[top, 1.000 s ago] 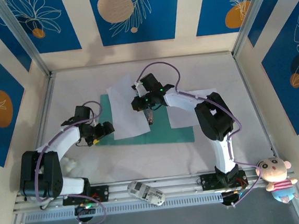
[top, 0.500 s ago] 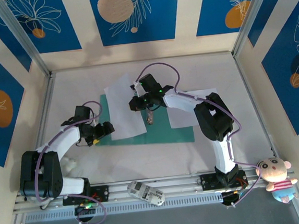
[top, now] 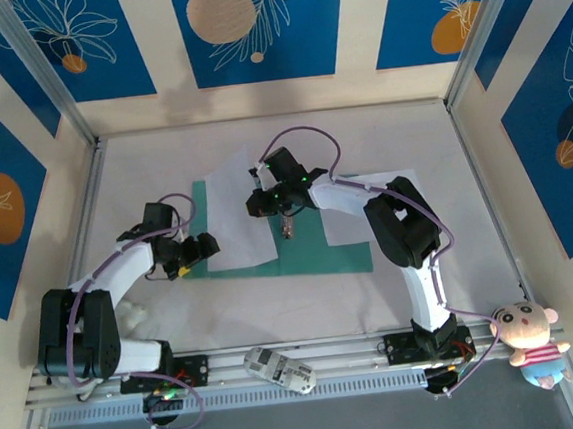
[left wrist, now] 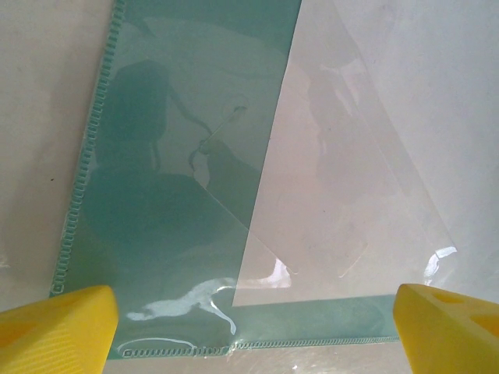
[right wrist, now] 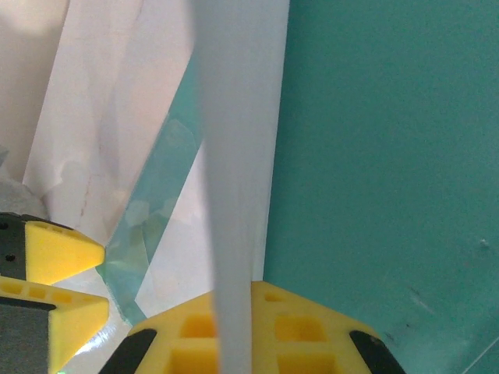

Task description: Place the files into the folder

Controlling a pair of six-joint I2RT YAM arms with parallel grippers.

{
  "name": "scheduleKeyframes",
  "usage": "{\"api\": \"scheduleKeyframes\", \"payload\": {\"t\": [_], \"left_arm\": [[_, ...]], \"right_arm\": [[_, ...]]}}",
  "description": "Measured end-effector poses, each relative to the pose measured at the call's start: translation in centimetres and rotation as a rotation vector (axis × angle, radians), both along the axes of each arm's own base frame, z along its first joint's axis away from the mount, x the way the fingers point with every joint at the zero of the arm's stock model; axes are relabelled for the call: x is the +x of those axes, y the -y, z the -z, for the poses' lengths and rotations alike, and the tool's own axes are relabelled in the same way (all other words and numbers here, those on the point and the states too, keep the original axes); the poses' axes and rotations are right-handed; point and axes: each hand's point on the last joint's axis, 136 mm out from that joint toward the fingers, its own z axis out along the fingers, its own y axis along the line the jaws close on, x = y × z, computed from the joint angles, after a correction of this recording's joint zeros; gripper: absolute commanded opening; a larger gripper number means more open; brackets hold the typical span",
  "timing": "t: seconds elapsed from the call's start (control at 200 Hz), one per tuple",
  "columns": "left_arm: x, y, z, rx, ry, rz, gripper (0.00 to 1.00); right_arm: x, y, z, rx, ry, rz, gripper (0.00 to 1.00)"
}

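folder [left wrist: 171, 195] — glossy smooth teal plastic | files [left wrist: 366, 156] — thin white paper

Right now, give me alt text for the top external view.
The right gripper is shut on one white sheet, holding it over the open teal folder mid-table. The left gripper sits open at the folder's left edge; a second sheet lies partly over its right end.

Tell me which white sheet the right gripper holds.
The sheet over the left half of the folder, pinched by the right gripper; the other sheet lies free at its right end.
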Motion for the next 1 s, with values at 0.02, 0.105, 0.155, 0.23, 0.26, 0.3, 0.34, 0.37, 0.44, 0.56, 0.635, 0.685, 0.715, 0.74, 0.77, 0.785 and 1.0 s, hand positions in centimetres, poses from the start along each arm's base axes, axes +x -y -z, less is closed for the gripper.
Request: {"api": "scheduleKeyframes", "payload": {"t": [0.02,0.105,0.155,0.23,0.26,0.3,0.34,0.37,0.44,0.56,0.635,0.685,0.715,0.74,0.77,0.785,1.0], "left_arm": [[0.0,0.0,0.0,0.000,0.000,0.000,0.91],[0.0,0.0,0.0,0.000,0.000,0.000,0.91],[0.0,0.0,0.0,0.000,0.000,0.000,0.91],[0.0,0.0,0.0,0.000,0.000,0.000,0.92],[0.0,0.0,0.0,0.000,0.000,0.000,0.92],[0.0,0.0,0.0,0.000,0.000,0.000,0.92],[0.0,0.0,0.0,0.000,0.000,0.000,0.92],[0.0,0.0,0.0,0.000,0.000,0.000,0.92],[0.0,0.0,0.0,0.000,0.000,0.000,0.92],[0.0,0.0,0.0,0.000,0.000,0.000,0.92],[0.0,0.0,0.0,0.000,0.000,0.000,0.92],[0.0,0.0,0.0,0.000,0.000,0.000,0.92],[0.0,0.0,0.0,0.000,0.000,0.000,0.92],[0.0,0.0,0.0,0.000,0.000,0.000,0.92],[0.0,0.0,0.0,0.000,0.000,0.000,0.92],[0.0,0.0,0.0,0.000,0.000,0.000,0.92],[0.0,0.0,0.0,0.000,0.000,0.000,0.92]], "right_arm": [[0.0,0.0,0.0,-0.001,-0.001,0.000,0.00],[-0.1,0.0,0.2,-0.001,-0.008,0.004,0.00],[-0.1,0.1,0.3,-0.001,-0.011,0.007,0.00],[-0.2,0.2,0.5,-0.006,-0.017,0.013,0.00],[-0.3,0.2,0.6,-0.007,-0.020,0.015,0.00],[-0.2,0.3,0.7,-0.007,-0.022,0.019,0.00],[-0.2,0.3,0.8,-0.006,-0.024,0.022,0.00],[-0.2,0.3,0.8,-0.005,-0.026,0.026,0.00],[-0.3,0.4,1.0,-0.007,-0.033,0.034,0.00],[-0.2,0.4,1.0,-0.003,-0.046,0.047,0.05],[-0.2,0.4,1.2,-0.002,-0.059,0.058,0.10],[-0.2,0.5,1.5,-0.004,-0.071,0.066,0.13],[-0.1,0.6,1.7,-0.006,-0.078,0.071,0.17],[-0.1,0.7,2.0,-0.010,-0.088,0.078,0.20],[0.0,0.9,2.3,-0.014,-0.097,0.083,0.23],[0.0,0.9,2.4,-0.016,-0.100,0.085,0.24],[0.4,2.1,3.0,-0.036,-0.137,0.118,0.37]]}}
